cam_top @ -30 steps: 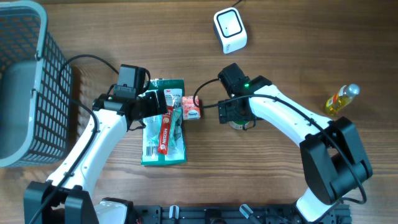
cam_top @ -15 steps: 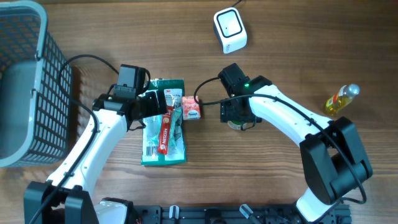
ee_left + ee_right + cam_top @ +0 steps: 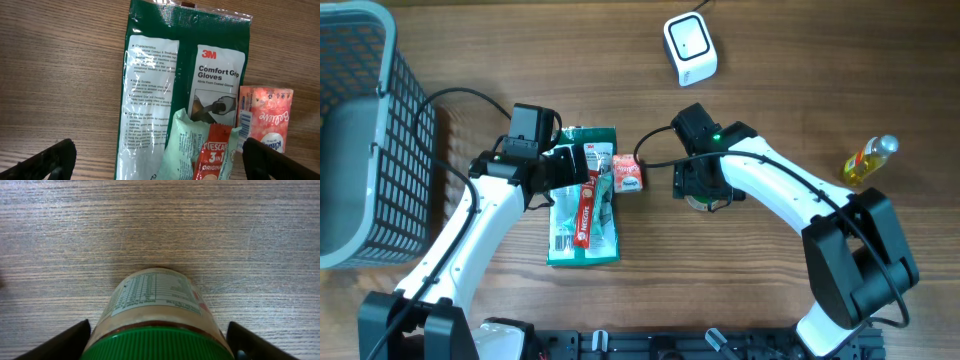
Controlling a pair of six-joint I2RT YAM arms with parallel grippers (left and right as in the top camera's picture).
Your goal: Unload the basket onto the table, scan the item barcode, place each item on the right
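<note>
Jar [image 3: 155, 305] w/ green screw lid sits on the wooden table [image 3: 800, 80], right of centre, directly under the right gripper [image 3: 157, 347]. In the right wrist view the lid fills nearly the whole gap. The fingers [image 3: 65, 342] are spread wide, one each side of the lid at approx. the same height. Can't tell whether they press on it or stand just clear. A printed label panel faces up toward the cam.

Right arm reaches in from the near right edge, elbow bent, wrist pointing down over the jar. Left arm comes in from the near left. The left gripper [image 3: 159, 152] hangs over the green gloves pack [image 3: 185, 75] w/ fingers wide apart and nothing between them.

A red Nescafé sachet [image 3: 212, 155] and a pale green sachet [image 3: 180, 145] lie on top of the gloves pack. A pink tissue pack [image 3: 265, 117] lies just beside its right edge, between the pack and the jar. The white scanner [image 3: 690, 48] stands at the far side, apart from the jar. A yellow bottle [image 3: 868, 160] lies far right, and a grey basket [image 3: 365, 130] is at far left.
</note>
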